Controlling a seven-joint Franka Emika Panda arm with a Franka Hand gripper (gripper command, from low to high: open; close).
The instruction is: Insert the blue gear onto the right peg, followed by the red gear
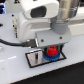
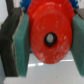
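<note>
Wrist view: the gripper (image 2: 46, 40) is clamped on the red gear (image 2: 49, 36), pads pressing either side.
Exterior view shows the red gear (image 1: 52, 51) just above the blue gear (image 1: 50, 57) on the grey plate (image 1: 35, 58); the right peg is hidden. Best lowered level, hub hole centred, released only once seated.

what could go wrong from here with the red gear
1. The red gear is clamped between the gripper pads, directly above the blue gear on the grey plate. If its centre hole moves off the peg, it could jam or sit tilted.
2. The peg's tip is visible in the centre hole in the wrist view, so the hole is lined up with it.
3. Pressing down while misaligned might shift the blue gear or the plate.
</note>
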